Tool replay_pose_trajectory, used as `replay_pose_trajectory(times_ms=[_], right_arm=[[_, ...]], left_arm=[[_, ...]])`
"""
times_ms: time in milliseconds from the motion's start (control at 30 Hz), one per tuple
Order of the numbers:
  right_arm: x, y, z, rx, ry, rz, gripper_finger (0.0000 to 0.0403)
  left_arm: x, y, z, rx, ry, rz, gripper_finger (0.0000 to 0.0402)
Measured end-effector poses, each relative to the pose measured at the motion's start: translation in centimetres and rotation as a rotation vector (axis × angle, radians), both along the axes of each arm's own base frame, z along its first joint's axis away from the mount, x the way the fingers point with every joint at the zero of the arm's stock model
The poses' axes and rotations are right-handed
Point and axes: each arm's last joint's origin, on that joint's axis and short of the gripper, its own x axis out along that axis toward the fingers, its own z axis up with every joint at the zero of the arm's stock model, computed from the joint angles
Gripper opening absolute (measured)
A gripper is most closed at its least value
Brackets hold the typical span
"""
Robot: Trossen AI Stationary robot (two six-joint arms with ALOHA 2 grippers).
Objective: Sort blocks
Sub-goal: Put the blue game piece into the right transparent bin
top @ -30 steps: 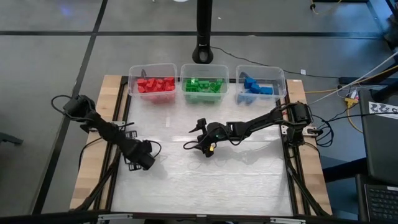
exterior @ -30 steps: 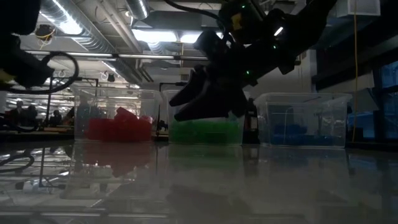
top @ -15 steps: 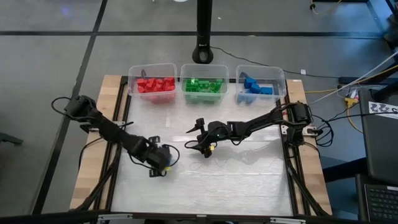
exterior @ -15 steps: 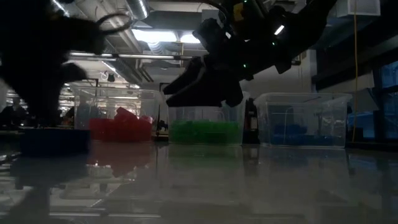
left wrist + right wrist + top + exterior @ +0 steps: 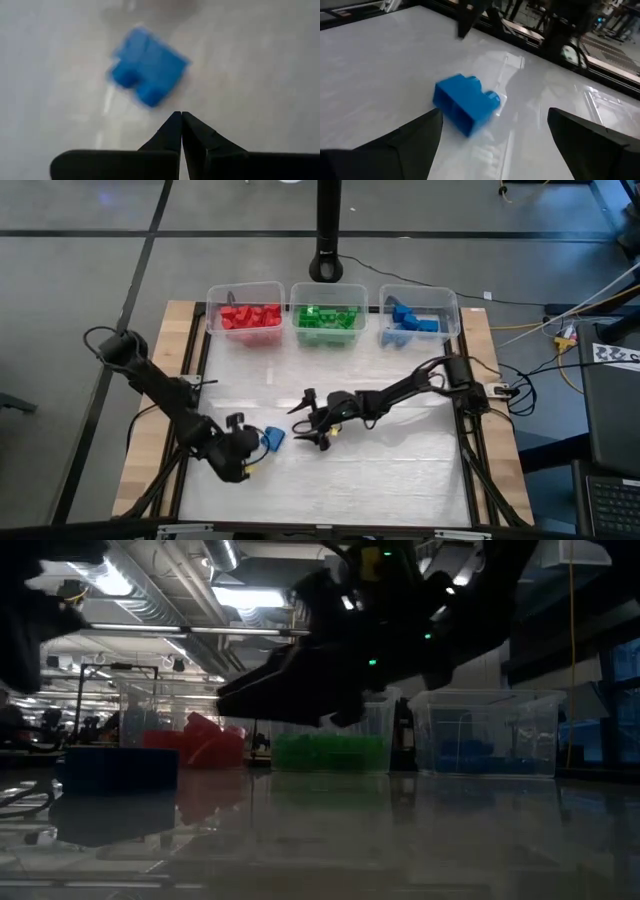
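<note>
The blue block point(image 5: 272, 438) lies loose on the bench point(image 5: 400, 470) between both grippers, so the right gripper point(image 5: 310, 420), fingers apart, could knock it aside coming in, since the left gripper point(image 5: 243, 457), fingers together, crowds its other side.

The table point(image 5: 330, 470) has a pale, glossy top framed by light wooden edges, and it stands on a grey floor point(image 5: 80, 280) crossed by dark seam lines. A black post on a round base point(image 5: 327, 265) rises just behind the table. Cables point(image 5: 560, 320) trail over the floor at one side. Across the table, the low view shows a workshop ceiling with ducts point(image 5: 150, 600) and bright strip lights point(image 5: 250, 595).
</note>
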Motion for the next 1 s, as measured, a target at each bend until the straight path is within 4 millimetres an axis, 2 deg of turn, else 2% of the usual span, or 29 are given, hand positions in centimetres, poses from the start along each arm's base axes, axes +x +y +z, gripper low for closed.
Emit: replay_pose_trajectory(times_ms=[200,333,433,567,800,1000], right_arm=[[3.1,1.1,-1.4,-0.001,0.035,0.021,0.0358],[4.8,1.3,-2.3,-0.003,0.117,0.041,0.0358],[5.7,1.4,-2.8,-0.009,0.113,0.046,0.0358],[6.5,1.5,-3.3,-0.023,0.111,0.052,0.0358],[7.0,1.5,-2.9,-0.056,0.08,0.042,0.0358],[7.1,0.6,-2.9,-0.059,0.079,0.026,0.0358]], left_arm=[[0.3,-1.1,-3.9,-0.089,-0.192,0.009,0.0001],[0.2,-0.8,-6.4,-0.073,-0.202,0.019,0.0001],[-0.2,-0.1,-7.8,-0.026,-0.171,0.05,0.0001],[-0.7,0.3,-8.6,-0.011,-0.163,0.07,0.0001],[-1.1,0.9,-8.8,0.098,-0.159,0.062,0.0001],[-1.3,1.4,-8.9,0.175,-0.167,0.082,0.0001]])
